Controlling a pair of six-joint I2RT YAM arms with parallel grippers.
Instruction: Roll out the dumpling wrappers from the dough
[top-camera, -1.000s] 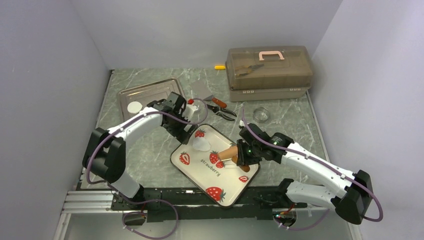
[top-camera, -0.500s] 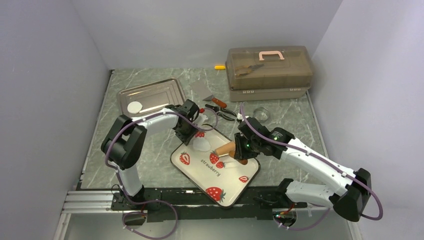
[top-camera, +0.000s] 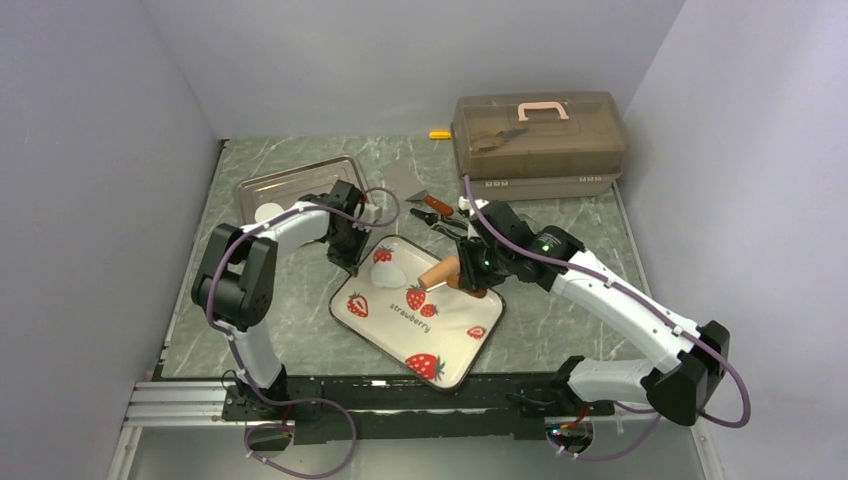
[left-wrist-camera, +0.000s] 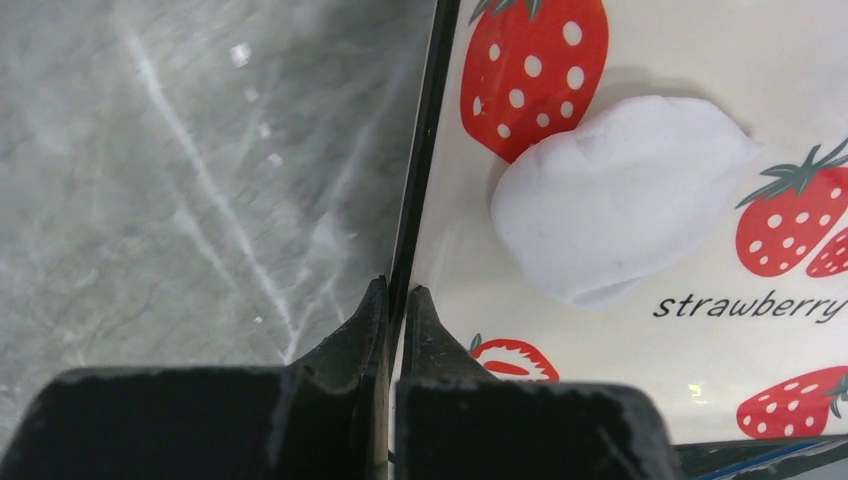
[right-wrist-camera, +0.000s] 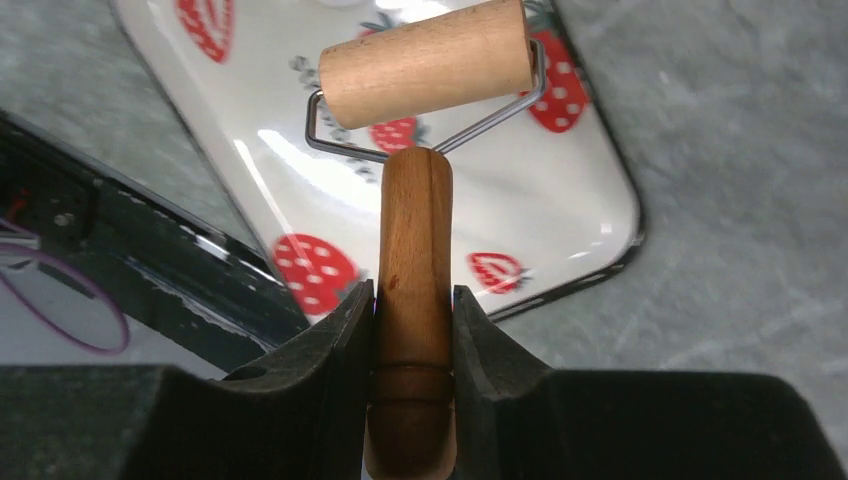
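On the grey-green marble desk (top-camera: 300, 310) lies a white rectangular strawberry-printed plate (top-camera: 450, 332), set askew. The right arm reaches in elbow-high, the right claw (right-wrist-camera: 412, 296) clamped on the handle of a brown wooden roller (right-wrist-camera: 428, 60) whose barrel hangs over the plate. The left arm bends sharply, the left claw (left-wrist-camera: 400, 300) pinched shut on the plate's black rim. A soft white lump of dough (left-wrist-camera: 620, 215) sits on the plate near that rim. One thin round white wrapper (top-camera: 268, 212) lies in the steel tray (top-camera: 310, 185) beyond.
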